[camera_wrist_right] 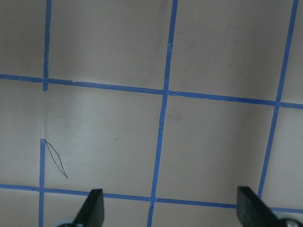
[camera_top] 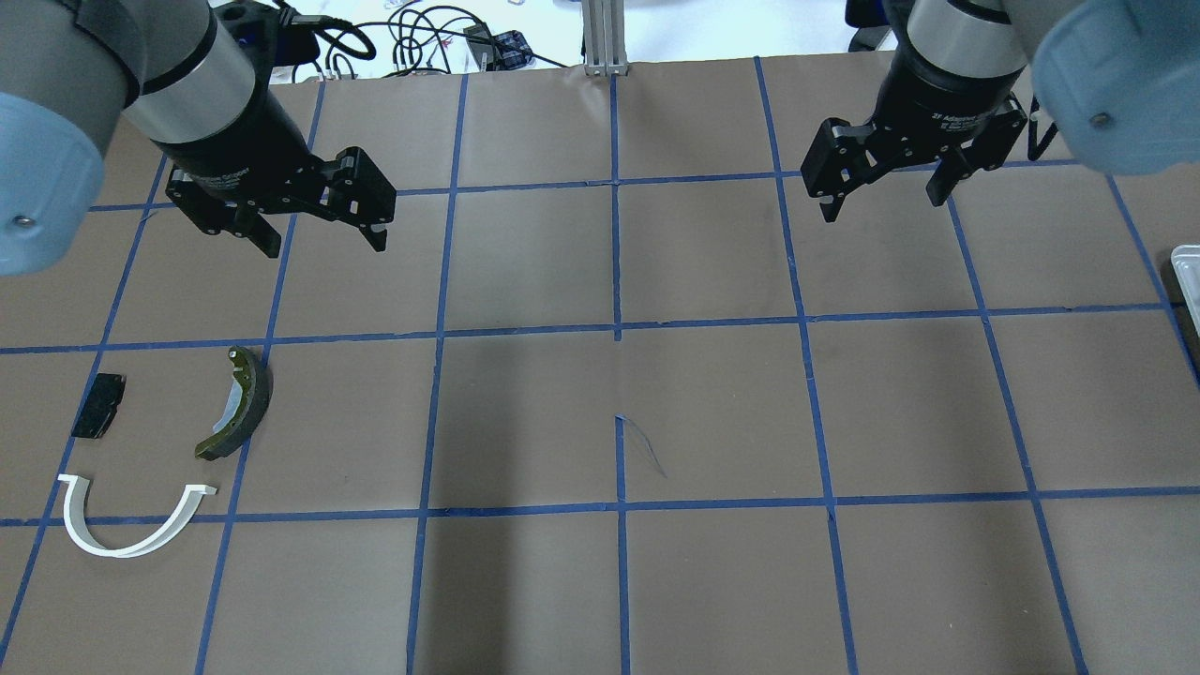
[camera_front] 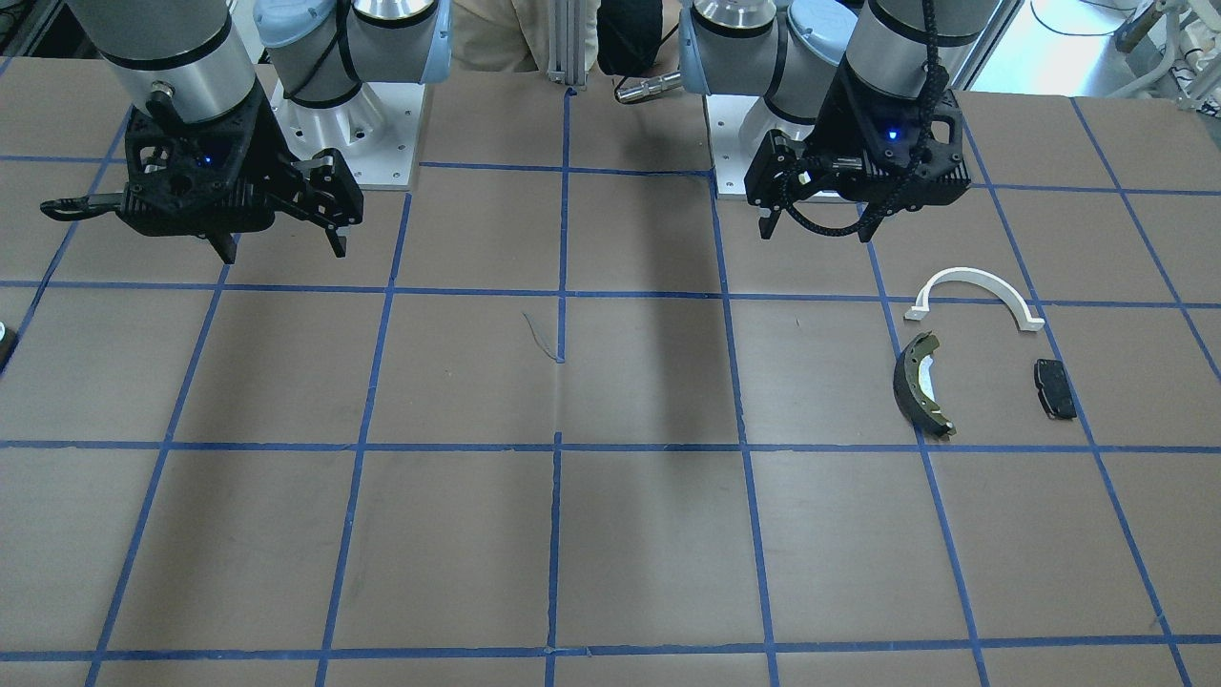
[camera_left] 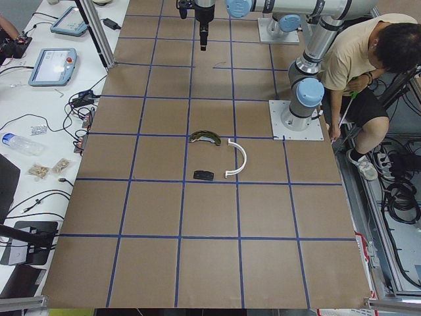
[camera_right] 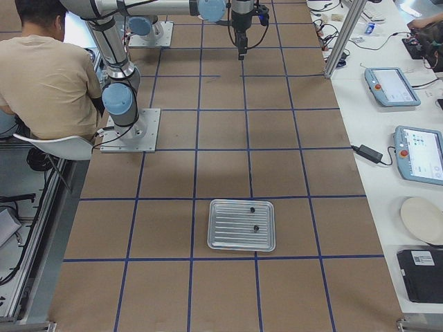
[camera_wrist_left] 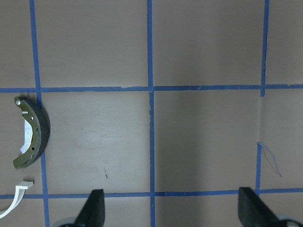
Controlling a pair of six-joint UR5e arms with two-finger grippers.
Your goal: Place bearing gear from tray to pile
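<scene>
A table (camera_top: 712, 422) covered in brown paper with a blue tape grid, and 2 robot arms reaching over it from one long side.

The left gripper (camera_top: 325, 242) hangs above the table with its jaws spread wide and nothing between them. Its wrist camera shows only bare paper and tape between the 2 fingertips. The right gripper (camera_top: 882, 206) hangs above the other half of the table, also wide open and empty.

The pile lies on the robot's left, as 3 loose parts near one another but not touching. A white half-ring arch (camera_top: 117, 551) lies flat, nearest the robot. A dark curved brake shoe (camera_top: 255, 403) lies just beyond it, across a tape line. A small black rectangular pad (camera_top: 98, 405) lies beside the shoe, on its hollow side. The left gripper is above the table just past the shoe, towards the middle.

A ribbed metal tray (camera_right: 232, 238) sits flat at the table's end on the robot's right, well apart from both grippers and from the pile. 2 small dark parts (camera_right: 252, 209) rest in it, close together. They are too small to tell which is the bearing gear.
</scene>
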